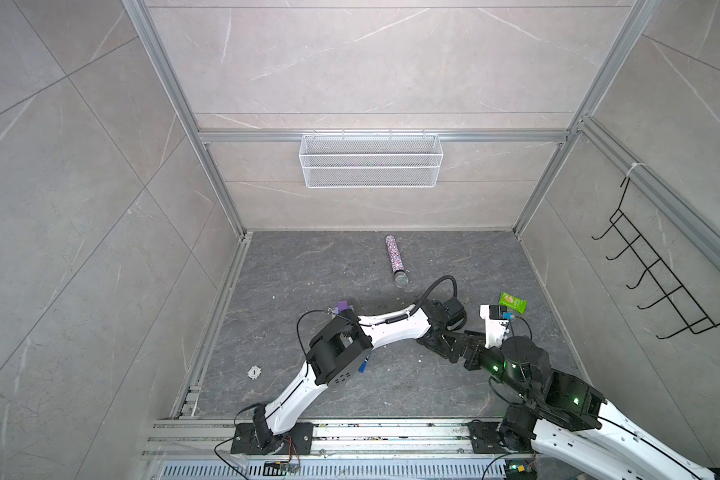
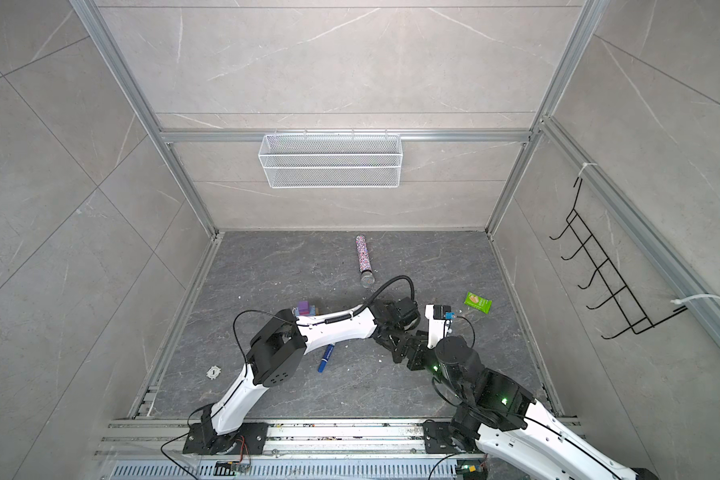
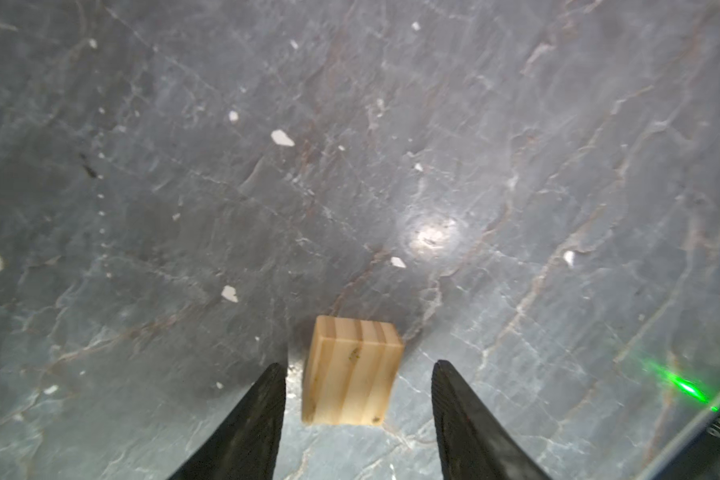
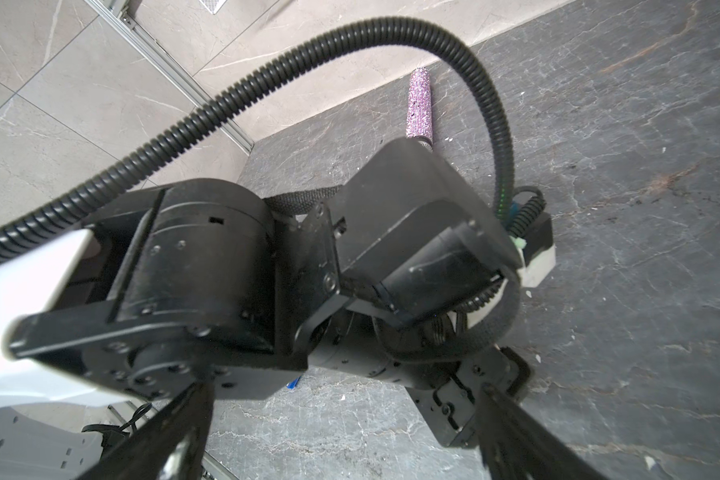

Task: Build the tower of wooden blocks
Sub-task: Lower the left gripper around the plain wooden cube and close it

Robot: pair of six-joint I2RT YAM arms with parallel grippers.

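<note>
The left fingers [image 3: 254,419] stand apart with the tan wooden cube [image 3: 352,370] between them. A sliver of dark counter [image 3: 516,166] shows on either side of the cube, so they bracket it without touching it. The cube sits flat on the counter, its striped grain plain to see, a little nearer one finger than the other. The right fingers [image 4: 516,432] are spread wide with nothing between them but bare counter. Just ahead of them looms the black wrist of the left arm [image 4: 412,232] with its ribbed cable [image 4: 267,70] arching over. In both top views the two arms meet close together, and the fingers themselves are hard to pick out under the black housings. The tower [image 2: 305,308] stands well apart from both pairs of fingers, back beside the left arm's elbow, which hides most of it. A purple block [image 1: 342,307] shows at its top. A blue marker pen [image 2: 326,358] lies on the counter beside the left forearm, nearer the tower than the fingers. Beyond the fingers, toward the back wall, lies a glittery tube [image 1: 396,259]. A green snack packet [image 1: 513,302] lies near the right arm's wrist.
</note>
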